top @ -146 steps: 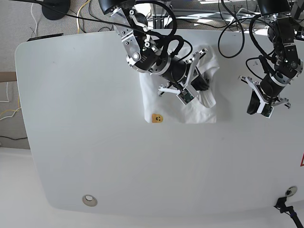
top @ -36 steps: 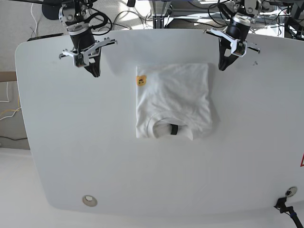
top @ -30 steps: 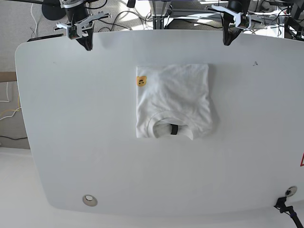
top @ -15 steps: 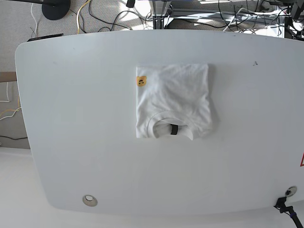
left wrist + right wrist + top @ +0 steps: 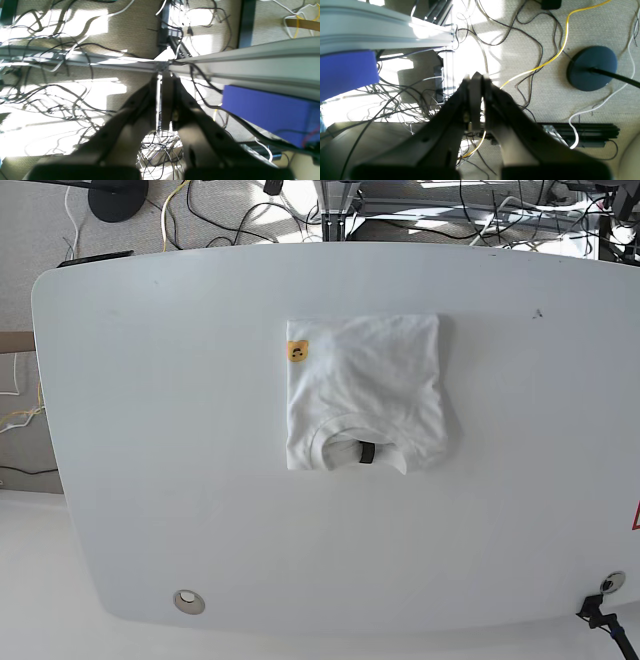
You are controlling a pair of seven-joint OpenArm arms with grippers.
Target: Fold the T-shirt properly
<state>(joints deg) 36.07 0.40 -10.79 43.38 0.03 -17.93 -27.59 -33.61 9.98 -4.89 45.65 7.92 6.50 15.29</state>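
The T-shirt [image 5: 364, 394] lies near the middle of the white table [image 5: 180, 480], a little toward twelve o'clock, folded into a compact, roughly square packet with the neck opening and its black label [image 5: 366, 453] at the six o'clock edge and the small yellow bear mark [image 5: 298, 351] at the ten o'clock corner. The folding looks finished, so the step in hand is, I judge, the parking of the arms; at most the next move would call for smoothing the slightly flared edge at four o'clock. The cloth is soft matte cotton with shallow creases, the tabletop smooth with rounded corners. Neither arm shows in the base view. Each wrist camera looks off the table at carpet and tangled cables: the left gripper [image 5: 163, 100] has its dark fingers pressed together on nothing, and the right gripper [image 5: 475, 100] likewise.
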